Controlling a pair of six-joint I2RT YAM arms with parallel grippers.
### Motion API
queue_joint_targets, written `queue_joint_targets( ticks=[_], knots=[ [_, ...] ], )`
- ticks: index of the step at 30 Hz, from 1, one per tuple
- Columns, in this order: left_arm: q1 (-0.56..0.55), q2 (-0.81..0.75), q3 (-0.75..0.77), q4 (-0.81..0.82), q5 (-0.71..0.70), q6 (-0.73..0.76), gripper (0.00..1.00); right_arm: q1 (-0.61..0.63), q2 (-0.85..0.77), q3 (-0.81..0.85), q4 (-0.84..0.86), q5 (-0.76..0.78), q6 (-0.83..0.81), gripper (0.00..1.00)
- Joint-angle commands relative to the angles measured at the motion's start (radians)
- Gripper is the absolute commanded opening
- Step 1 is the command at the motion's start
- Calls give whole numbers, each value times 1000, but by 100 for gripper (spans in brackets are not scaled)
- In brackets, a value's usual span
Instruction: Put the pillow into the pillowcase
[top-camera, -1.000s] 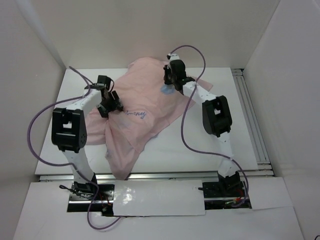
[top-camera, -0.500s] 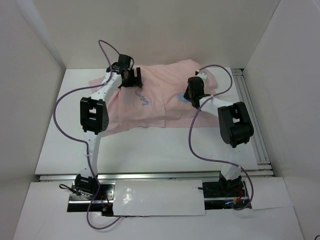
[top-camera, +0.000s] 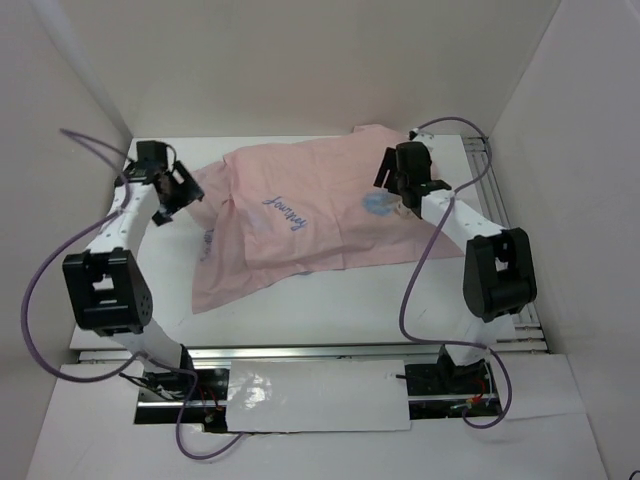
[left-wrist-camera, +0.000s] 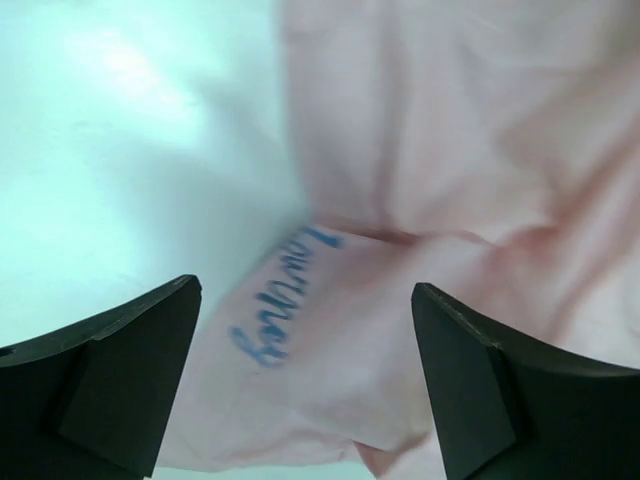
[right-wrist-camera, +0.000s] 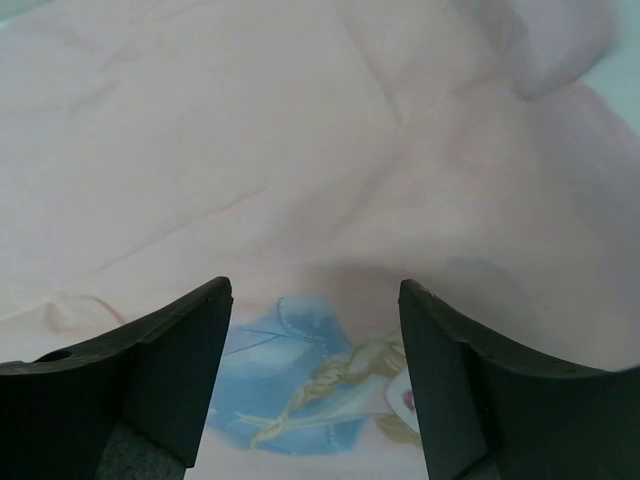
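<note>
Pillowcase (top-camera: 300, 225) had been spread flat and released. Left end effector (left-wrist-camera: 305, 290) and right end effector (right-wrist-camera: 315, 285) were opened wide, empty. No pillow was seen.

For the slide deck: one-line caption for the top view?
Pink pillowcase spread across the table; left gripper and right gripper open at its two ends.

The large, thin, pale pink fabric pillowcase (top-camera: 320, 180) lies spread out and wrinkled across the upper middle of the top view, printed front upward. Blue script lettering (top-camera: 283, 212) shows near its centre, and a faint blue cartoon figure (top-camera: 378, 203) toward its right. One corner trails toward the frame's lower left.
</note>
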Motion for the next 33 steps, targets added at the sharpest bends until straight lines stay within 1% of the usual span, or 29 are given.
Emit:
queue_joint_targets(
  ticks=[1, 3, 4, 8, 9, 12, 13, 17, 18, 19, 20, 22, 23, 26, 29, 30, 32, 33],
  knots=[
    [72, -66, -187, -31, -14, -111, 99, -50, -87, -37, -42, -5, 3, 76],
    [108, -91, -245, -31, -14, -145, 99, -65, -101, -56, -59, -5, 14, 78],
    [108, -112, -299, -31, -3, -145, 99, -76, -101, -56, -73, -5, 24, 78],
    [117, -151, -405, 21, 20, -141, 99, -120, -119, -104, -64, -45, 25, 79],
    [105, -151, -417, 41, 34, -141, 99, -133, -130, -117, -53, -57, 25, 79],
    [67, -151, -440, 87, 0, -141, 99, -142, -130, -127, -44, -85, 25, 79],
    [66, -134, -430, 115, -9, -141, 99, -142, -130, -127, -44, -94, 25, 79],
    [66, -39, -344, 135, -83, -150, 99, -142, -130, -136, -44, -104, 14, 79],
    [66, -13, -320, 135, -83, -150, 99, -142, -130, -136, -34, -104, 14, 79],
    [79, 42, -292, 135, -74, -150, 96, -142, -130, -136, -34, -104, 14, 79],
    [91, 68, -240, 135, -63, -150, 95, -142, -130, -136, -44, -94, 14, 79],
    [100, 117, -191, 144, -63, -150, 93, -142, -130, -136, -44, -84, 14, 79],
    [100, 168, -143, 158, -63, -150, 93, -142, -130, -136, -44, -84, 14, 79],
    [100, 277, -65, 158, -31, -127, 93, -142, -130, -136, -53, -73, 5, 79],
    [64, 340, 4, 170, -40, -127, 92, -142, -121, -127, -62, -62, 5, 79],
    [54, 383, 38, 170, -40, -116, 91, -142, -121, -127, -71, -50, 5, 79],
    [27, 421, 73, 170, -40, -99, 69, -142, -121, -127, -71, -38, 5, 79],
    [27, 437, 102, 170, -55, -90, 55, -142, -121, -127, -71, -29, 5, 79]
  ],
)
